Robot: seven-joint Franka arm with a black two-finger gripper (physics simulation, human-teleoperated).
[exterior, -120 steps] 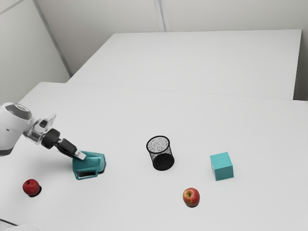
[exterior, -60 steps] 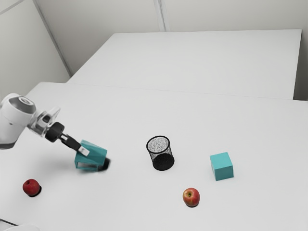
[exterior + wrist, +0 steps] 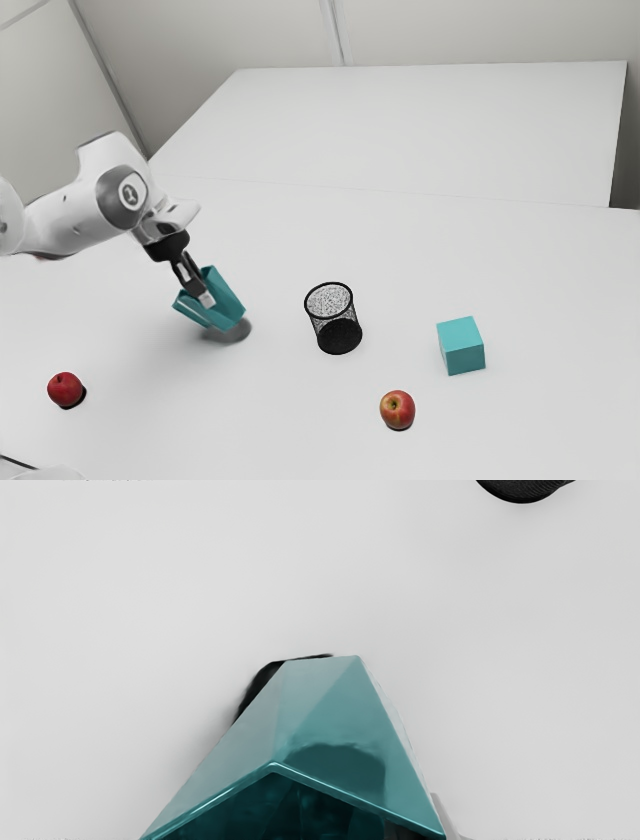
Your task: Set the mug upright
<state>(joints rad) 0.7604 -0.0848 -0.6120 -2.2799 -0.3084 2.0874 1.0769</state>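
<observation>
Black gripper (image 3: 203, 294), closed on the wall of a teal mug (image 3: 228, 302), mug tilted

Exterior cam: off my arm's (image 3: 85, 212) side, high, well back from the mug (image 3: 226, 303), facing down across the table (image 3: 270, 420). Wrist cam: on my hand (image 3: 206, 298), close over the mug, facing down. Shared: mug, tabletop around it.

Exterior view bright, light soft and even over the near-white surface (image 3: 270, 430). Diffuse grey shadow (image 3: 232, 333) below the mug (image 3: 226, 298); tight dark ones hugging both apples (image 3: 397, 408). Wrist view: thin glare along mug's rim (image 3: 350, 797), interior (image 3: 320, 807) dim.
</observation>
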